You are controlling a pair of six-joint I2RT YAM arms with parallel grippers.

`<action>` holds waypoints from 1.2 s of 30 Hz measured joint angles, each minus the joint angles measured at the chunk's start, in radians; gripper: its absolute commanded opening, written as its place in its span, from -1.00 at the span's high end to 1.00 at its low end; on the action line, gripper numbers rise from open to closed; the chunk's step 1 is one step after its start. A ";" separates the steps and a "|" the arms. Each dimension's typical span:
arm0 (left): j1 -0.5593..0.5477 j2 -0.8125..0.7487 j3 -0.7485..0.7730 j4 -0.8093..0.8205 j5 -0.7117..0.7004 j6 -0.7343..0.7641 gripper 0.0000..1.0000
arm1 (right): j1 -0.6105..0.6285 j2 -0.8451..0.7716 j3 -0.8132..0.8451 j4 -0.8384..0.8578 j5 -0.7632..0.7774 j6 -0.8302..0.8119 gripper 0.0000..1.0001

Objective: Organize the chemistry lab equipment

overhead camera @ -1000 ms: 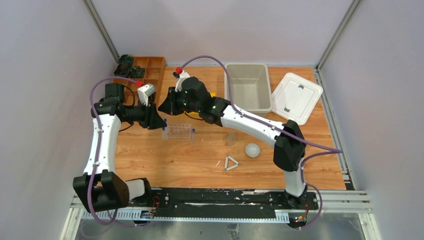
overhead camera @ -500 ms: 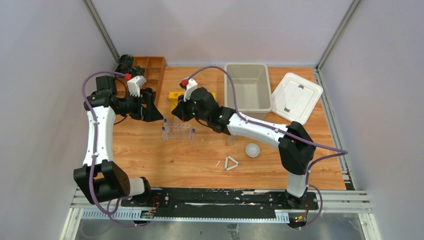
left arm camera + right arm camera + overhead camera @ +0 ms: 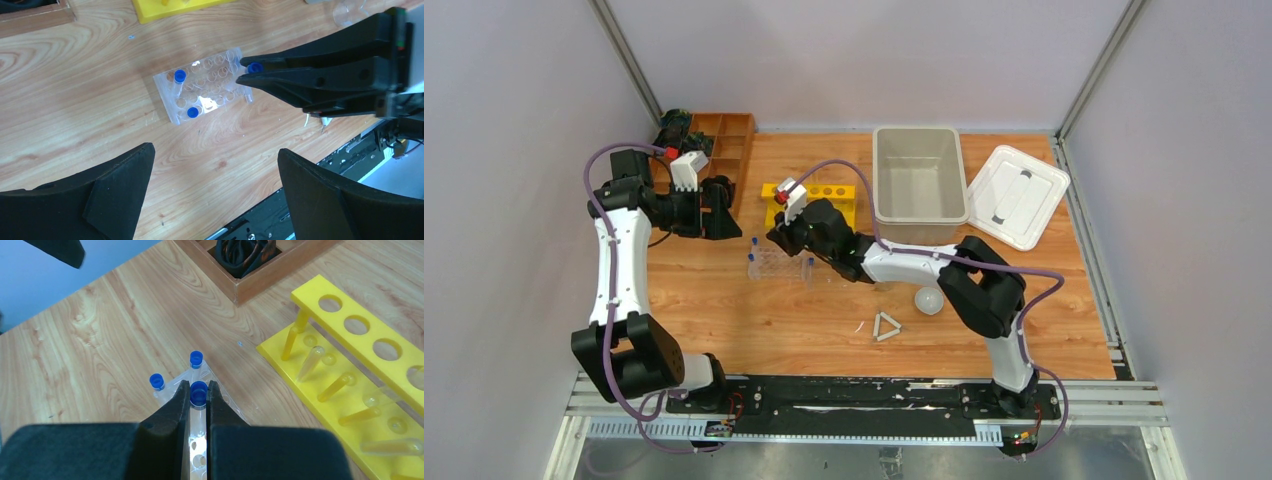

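RIGHT: right gripper (image 3: pixel 198 386) pinches a blue-capped tube (image 3: pixel 198 393) at the cap, upright over a corner of the clear rack (image 3: pixel 210 92), I judge for seating (seated or not, I cannot tell) | LEFT: left gripper (image 3: pixel 215 155) spread wide, empty, off to the side, giving me room.

A tube (image 3: pixel 198 393) sits between the right fingers (image 3: pixel 167 417), over the rack (image 3: pixel 223 399). Two more tubes (image 3: pixel 156 381) stand just beyond the fingertips, and a bigger stand (image 3: pixel 375 336) lies to their right.
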 measured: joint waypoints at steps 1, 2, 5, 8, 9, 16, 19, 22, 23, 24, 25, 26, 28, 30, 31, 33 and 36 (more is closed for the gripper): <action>0.000 0.000 0.000 0.000 -0.002 0.000 -1.00 | 0.000 0.018 0.007 0.005 -0.001 -0.005 1.00; 0.000 0.000 0.000 0.000 -0.002 0.001 -1.00 | 0.000 0.032 0.013 0.011 -0.002 -0.008 1.00; 0.000 0.000 0.000 0.000 -0.006 0.004 -1.00 | 0.002 0.065 0.017 0.022 -0.008 -0.018 1.00; 0.000 0.000 -0.001 0.000 -0.006 0.010 -1.00 | 0.007 0.089 0.021 0.033 -0.012 -0.027 1.00; 0.000 0.000 -0.001 0.000 -0.006 0.012 -1.00 | 0.010 0.099 0.024 0.039 -0.014 -0.033 1.00; 0.000 0.000 -0.002 0.000 -0.006 0.020 -1.00 | 0.023 0.121 0.024 0.077 -0.018 -0.057 1.00; 0.000 0.000 -0.003 0.000 -0.006 0.021 -1.00 | 0.023 0.122 0.024 0.093 -0.018 -0.067 1.00; 0.000 0.000 -0.007 0.000 -0.006 0.024 -1.00 | 0.023 0.124 0.025 0.105 -0.018 -0.076 1.00; 0.000 0.000 -0.008 -0.001 -0.006 0.024 -1.00 | 0.023 0.125 0.025 0.108 -0.017 -0.078 1.00; 0.000 0.000 -0.008 -0.001 -0.006 0.025 -1.00 | 0.023 0.128 0.025 0.111 -0.017 -0.082 1.00; 0.000 0.000 -0.009 0.000 -0.006 0.027 -1.00 | 0.023 0.131 0.026 0.116 -0.016 -0.086 1.00; 0.000 0.000 -0.010 -0.001 -0.005 0.027 -1.00 | 0.023 0.136 0.026 0.120 -0.016 -0.090 1.00; 0.000 0.000 -0.011 -0.001 -0.006 0.028 -1.00 | 0.023 0.148 0.027 0.124 -0.013 -0.096 1.00; 0.000 0.000 -0.012 -0.001 -0.006 0.031 -1.00 | 0.023 0.159 0.032 0.144 -0.007 -0.098 1.00; 0.000 0.000 -0.012 -0.001 -0.006 0.032 -1.00 | 0.023 0.160 0.032 0.148 -0.006 -0.099 1.00; 0.000 0.000 -0.012 -0.001 -0.005 0.035 -1.00 | 0.023 0.164 0.032 0.158 -0.005 -0.100 1.00; 0.000 0.000 -0.012 -0.001 -0.006 0.036 -1.00 | 0.023 0.170 0.032 0.172 0.002 -0.103 1.00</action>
